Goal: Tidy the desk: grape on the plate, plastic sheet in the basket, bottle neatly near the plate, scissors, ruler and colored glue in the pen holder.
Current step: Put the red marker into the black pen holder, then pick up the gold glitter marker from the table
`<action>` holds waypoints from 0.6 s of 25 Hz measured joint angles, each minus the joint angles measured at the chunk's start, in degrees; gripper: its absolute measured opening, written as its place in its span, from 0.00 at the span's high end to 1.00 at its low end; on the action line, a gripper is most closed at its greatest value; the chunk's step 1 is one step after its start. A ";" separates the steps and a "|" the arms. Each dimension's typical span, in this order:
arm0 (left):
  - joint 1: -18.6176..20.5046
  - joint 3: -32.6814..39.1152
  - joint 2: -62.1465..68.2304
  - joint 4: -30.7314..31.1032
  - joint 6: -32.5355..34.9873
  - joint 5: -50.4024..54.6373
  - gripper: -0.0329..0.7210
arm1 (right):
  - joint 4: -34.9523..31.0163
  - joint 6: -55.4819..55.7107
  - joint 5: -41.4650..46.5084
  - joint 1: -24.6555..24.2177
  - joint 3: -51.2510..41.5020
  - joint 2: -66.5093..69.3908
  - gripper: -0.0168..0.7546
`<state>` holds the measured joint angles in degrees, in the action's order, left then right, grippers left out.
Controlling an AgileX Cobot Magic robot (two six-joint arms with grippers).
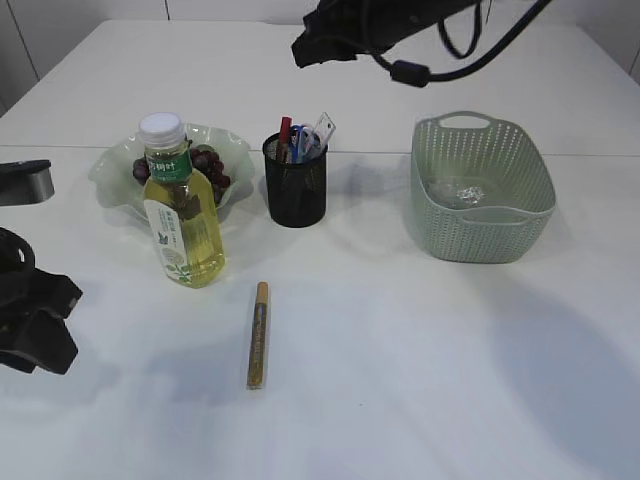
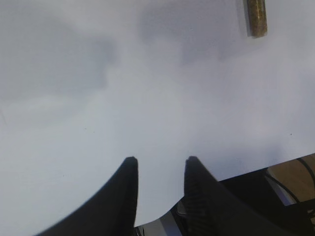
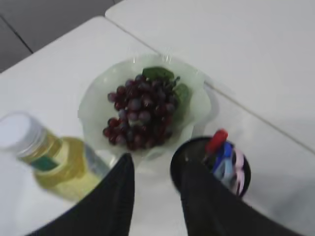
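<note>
The basket (image 1: 482,188) at right holds the crumpled sheet (image 1: 462,190), so that job looks done. At upper left the plate (image 1: 118,176) carries the grapes (image 1: 208,170), the bottle (image 1: 180,208) upright just in front. The holder (image 1: 295,181) at centre has scissors and ruler; the glue (image 1: 258,334) lies loose below it. The right gripper (image 3: 155,169), part open and empty, hangs above the holder. The left gripper (image 2: 160,169), also part open and empty, waits low left.

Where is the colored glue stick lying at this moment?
In the exterior view the glue stick lies flat on the table, left of centre, in front of the pen holder and just right of the bottle.
</note>
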<state>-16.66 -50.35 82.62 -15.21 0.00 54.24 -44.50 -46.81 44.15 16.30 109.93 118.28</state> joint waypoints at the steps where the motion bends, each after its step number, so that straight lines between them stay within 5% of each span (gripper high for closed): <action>1: 0.00 0.00 0.00 0.21 0.00 -0.08 0.64 | 4.69 6.60 3.86 0.66 0.00 -1.77 0.63; 8: 0.00 0.00 0.00 2.17 0.00 -0.49 0.64 | 28.63 37.83 24.32 11.08 0.14 -7.90 0.63; 15: 0.00 0.00 0.00 3.02 0.00 -0.66 0.64 | 40.14 58.82 26.86 24.60 0.14 -5.96 0.62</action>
<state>-16.66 -50.35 82.62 -12.18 0.00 53.57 -4.36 12.00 71.01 40.89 110.07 112.32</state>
